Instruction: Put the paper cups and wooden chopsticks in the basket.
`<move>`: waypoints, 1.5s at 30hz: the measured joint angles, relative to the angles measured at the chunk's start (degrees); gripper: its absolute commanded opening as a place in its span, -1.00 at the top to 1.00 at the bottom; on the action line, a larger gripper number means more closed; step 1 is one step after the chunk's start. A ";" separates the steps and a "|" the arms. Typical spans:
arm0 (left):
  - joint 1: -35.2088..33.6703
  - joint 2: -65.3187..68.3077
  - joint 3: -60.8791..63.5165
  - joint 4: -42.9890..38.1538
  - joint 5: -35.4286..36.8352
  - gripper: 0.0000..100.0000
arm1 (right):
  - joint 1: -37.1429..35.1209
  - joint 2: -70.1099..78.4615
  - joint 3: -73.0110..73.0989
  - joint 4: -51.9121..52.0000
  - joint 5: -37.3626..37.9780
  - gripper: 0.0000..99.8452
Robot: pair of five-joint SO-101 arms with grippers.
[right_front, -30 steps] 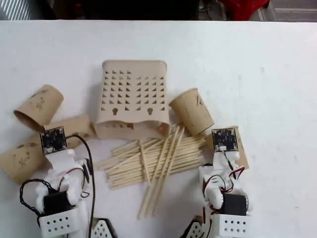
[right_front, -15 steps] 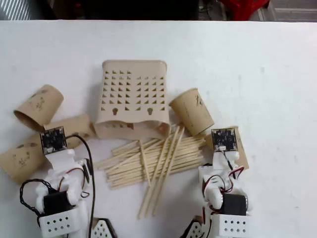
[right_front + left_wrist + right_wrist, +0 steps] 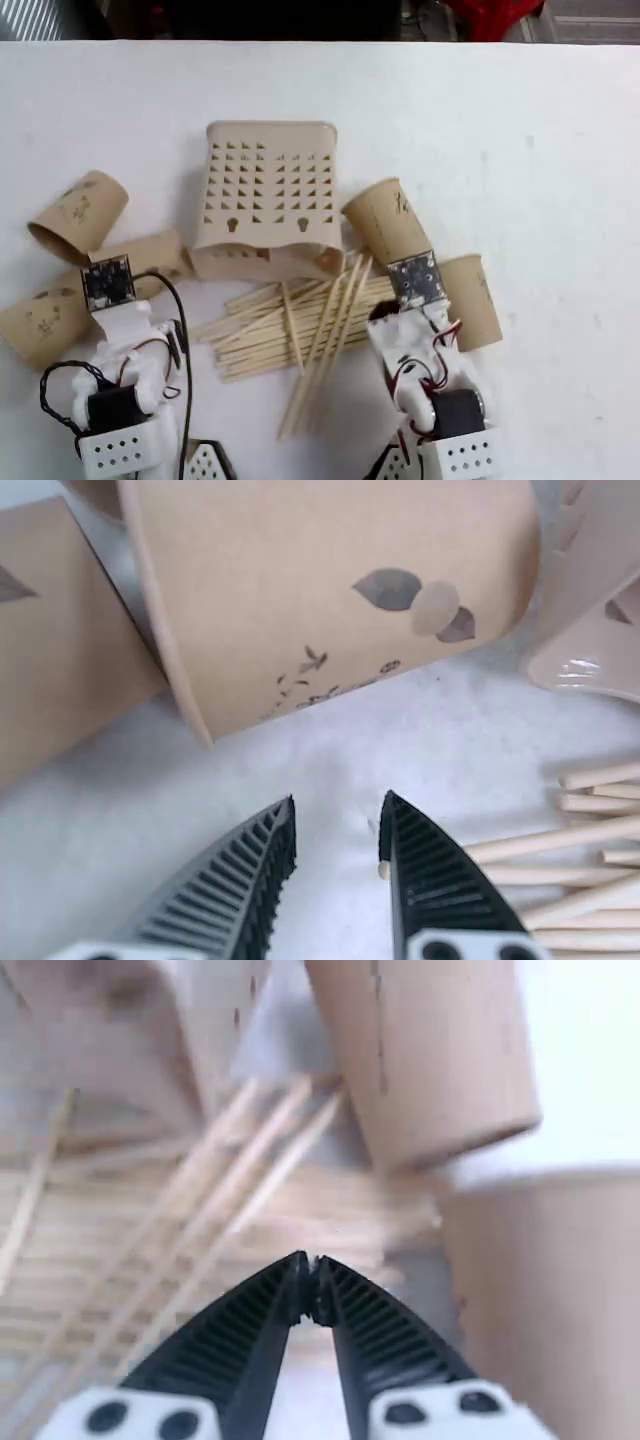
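Left gripper (image 3: 335, 815): black ribbed jaws a narrow gap apart, nothing held, over the bare white table (image 3: 100, 810). A brown paper cup (image 3: 330, 590) lies on its side just ahead, and the ends of the round wooden chopsticks (image 3: 560, 830) sit just beside one finger. Right gripper (image 3: 310, 1265): tips pressed together with nothing between them, hanging over the chopsticks, with two more paper cups (image 3: 430, 1060) close ahead. High view: the beige perforated plastic basket (image 3: 270, 200) is centre frame, with the chopsticks fanned just below it. Three cups (image 3: 78, 215) sit at the left edge. One cup (image 3: 388, 225) is just beside the basket's right side, another (image 3: 470, 300) beside the right arm, lower right.
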 measured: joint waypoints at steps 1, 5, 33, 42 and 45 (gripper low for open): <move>0.00 0.00 0.00 0.00 0.00 0.69 | -0.26 0.00 0.00 -3.08 0.00 0.96; 0.00 0.00 0.00 0.00 0.00 0.69 | -0.88 0.00 -1.49 -12.48 2.29 0.96; 0.00 0.00 0.00 0.00 0.00 0.69 | -19.34 37.01 -19.87 -30.07 2.81 0.51; 0.00 0.00 0.00 0.00 0.00 0.69 | -13.98 50.37 -21.10 -36.66 2.81 0.52; 0.00 0.00 0.00 0.00 0.00 0.69 | -13.54 50.99 -21.19 -39.03 2.81 0.52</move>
